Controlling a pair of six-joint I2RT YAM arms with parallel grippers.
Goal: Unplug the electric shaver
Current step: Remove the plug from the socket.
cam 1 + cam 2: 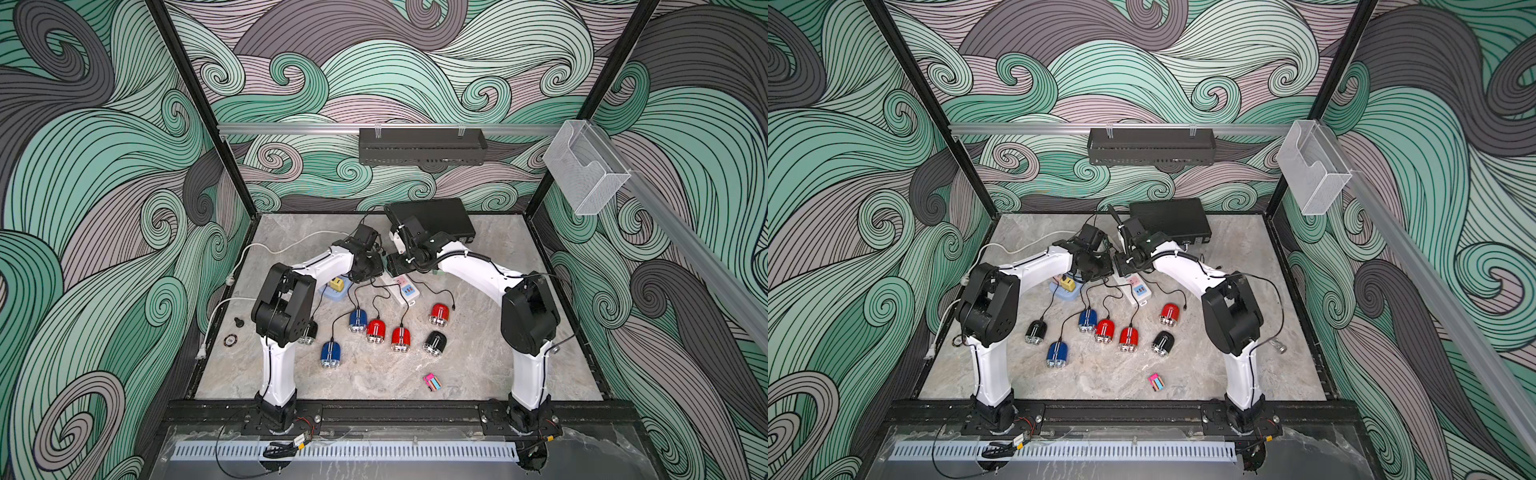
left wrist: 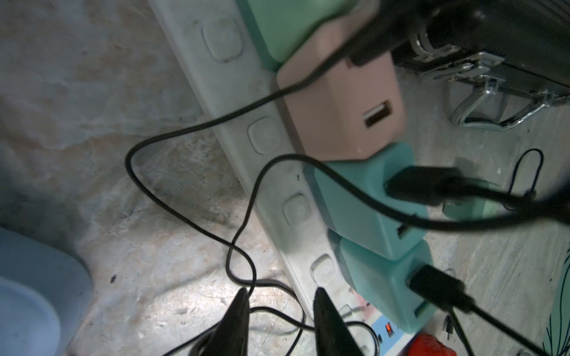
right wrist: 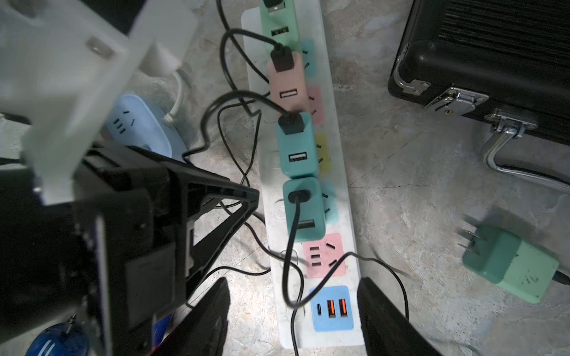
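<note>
Poised over the power strip (image 3: 339, 226), plug not yet pulled.
At 6 o'clock from it, a huddle of shavers (image 1: 376, 330), most wired back into the row of chargers (image 3: 296, 148) standing along it. Long axis of that strip: roughly 11 to 5 o'clock in both top views. Hovering above its 5 o'clock end with the right gripper (image 3: 293, 282), spread wide, gripping nothing. Next toward 11 o'clock, the end teal charger (image 3: 311, 203), black lead (image 3: 297, 196) plugged into its face. Just beside that, on the 9 o'clock side, the left gripper (image 2: 281, 291), parted narrowly, nothing clamped that shows. Nearer arm, probably: the left; looks like a pull straight up off the strip. Cannot tell which shaver owns that lead.
</note>
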